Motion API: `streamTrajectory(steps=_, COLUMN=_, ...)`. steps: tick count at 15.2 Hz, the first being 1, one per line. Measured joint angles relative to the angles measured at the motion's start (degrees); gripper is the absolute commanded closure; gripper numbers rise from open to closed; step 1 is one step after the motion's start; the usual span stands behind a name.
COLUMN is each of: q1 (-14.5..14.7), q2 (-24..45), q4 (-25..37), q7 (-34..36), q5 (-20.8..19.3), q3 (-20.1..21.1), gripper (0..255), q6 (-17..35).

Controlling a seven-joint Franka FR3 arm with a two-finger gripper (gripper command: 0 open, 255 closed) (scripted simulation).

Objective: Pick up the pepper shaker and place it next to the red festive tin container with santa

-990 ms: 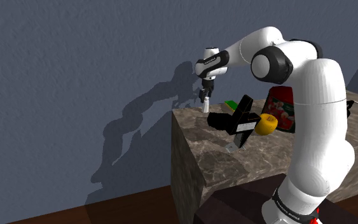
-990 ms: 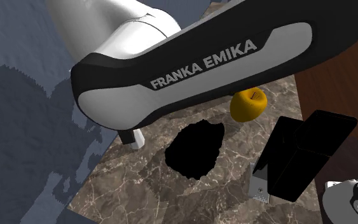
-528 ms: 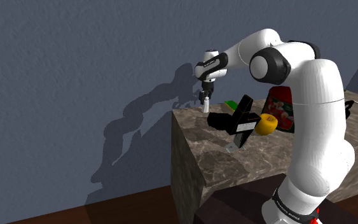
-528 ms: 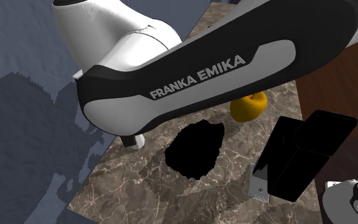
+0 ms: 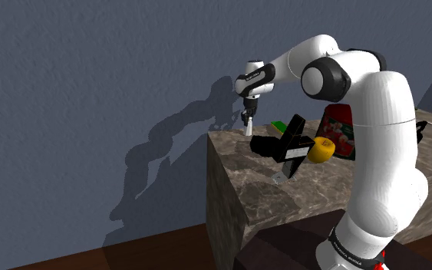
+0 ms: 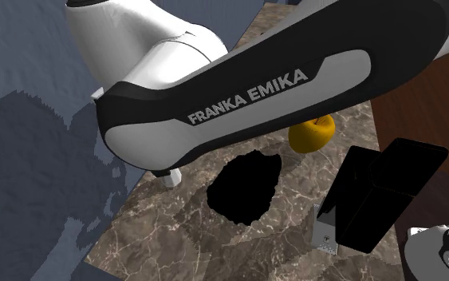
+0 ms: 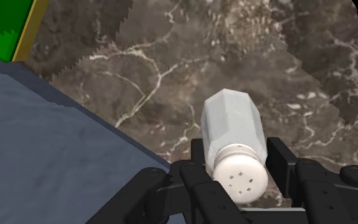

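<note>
The pepper shaker (image 7: 231, 127) is a small white faceted bottle with a holed round cap. It stands at the far corner of the marble counter (image 5: 314, 188), close to the wall-side edge. My black gripper (image 7: 238, 154) comes down over it from above, and both fingers press on its cap end, shut on it. In the shoulder view the gripper (image 5: 246, 119) sits on top of the shaker (image 5: 247, 130). The arm hides most of the shaker (image 6: 171, 176) in the second exterior view. The red tin with green trim (image 5: 343, 126) stands at the counter's back, partly behind the arm.
A yellow round fruit (image 5: 321, 149) (image 6: 310, 132), a black boxy object (image 5: 291, 146) (image 6: 386, 191) and a flat black shape (image 6: 246, 187) lie mid-counter between shaker and tin. A green, yellow-edged thing (image 7: 2, 25) sits on the counter by its wall-side edge. The counter meets the wall by the shaker.
The hand sank a little onto the shaker during the first half second. Since then the arm has held still and the shaker stays on the counter.
</note>
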Motion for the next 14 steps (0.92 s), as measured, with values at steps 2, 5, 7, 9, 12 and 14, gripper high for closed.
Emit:
streamTrajectory(steps=2, q1=0.00, q2=0.00, q4=0.01, q7=0.00, q5=0.00, q3=0.00, gripper=255, q6=0.00)
streamTrajectory(steps=5, q1=0.01, q2=-0.14, q4=0.17, q7=0.01, q5=-0.04, q3=-0.02, gripper=255, q6=-0.32)
streamTrajectory(steps=7, q1=0.05, q2=-0.71, q4=0.68, q7=0.02, q5=-0.18, q3=-0.11, gripper=255, q6=-1.38)
streamTrajectory(steps=9, q1=0.13, q2=-1.23, q4=1.22, q7=0.08, q5=-0.31, q3=-0.17, gripper=255, q6=-2.43)
streamTrajectory(steps=12, q1=0.05, q2=-1.81, q4=2.81, q7=-0.01, q5=-0.45, q3=-0.30, gripper=255, q6=-4.56)
streamTrajectory(steps=14, q1=0.24, q2=-2.79, q4=2.94, q7=0.13, q5=-0.71, q3=-0.40, gripper=255, q6=-5.66)
